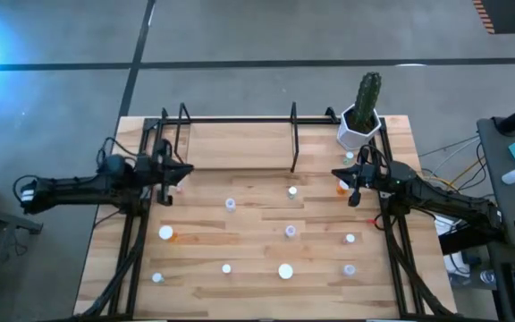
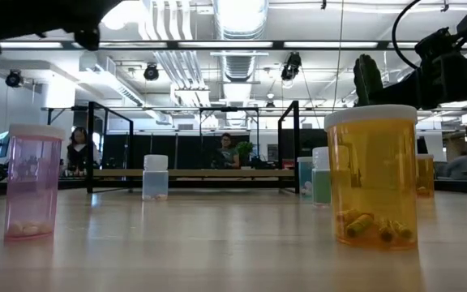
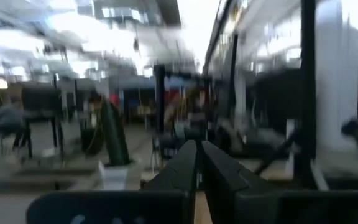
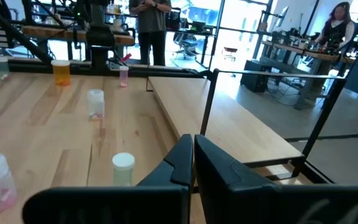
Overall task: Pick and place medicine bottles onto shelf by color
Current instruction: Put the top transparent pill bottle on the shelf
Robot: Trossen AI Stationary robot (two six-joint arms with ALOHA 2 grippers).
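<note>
Started at the left: found the left hand [image 1: 170, 174] pinched shut on nothing, fingers [image 3: 185, 165] pressed flat together, hovering by the left end of the shelf [image 1: 240, 143]. Spotted a small pinkish bottle [image 1: 176, 188] on the tabletop [image 1: 401, 143] just beside that hand, not gripped.

Counted the medicine bottles [image 1: 231, 204] scattered upright and well apart across the open tabletop in front of the shelf, none seen on the shelf board. Picked out, at table height, a pink bottle [image 2: 32, 182] on the left, then a clear bottle [image 2: 156, 177] farther back, then a big-looking orange bottle [image 2: 371, 186] near the camera with a few pills lying in its bottom.

Judged them light: thin, stiff plastic walls, mostly air inside, contents loose enough to rattle. Reckoned the bodies smooth and a bit slippery, and so light that a nudge would tip or skate them. Not fragile, going by the look of them. Favoured a grip across the round body just under the white cap [image 2: 371, 116], fingers square to it, closing gently so it would not squirt out.

Moved on rightward: found the right hand [image 1: 354, 179] likewise clamped shut and empty, fingers [image 4: 182, 158] touching, poised near the shelf's right end. Noted an orange bottle beside it [image 1: 342, 186] and the cactus pot [image 1: 360, 130] close behind. Would need both hands opened before any pick.
</note>
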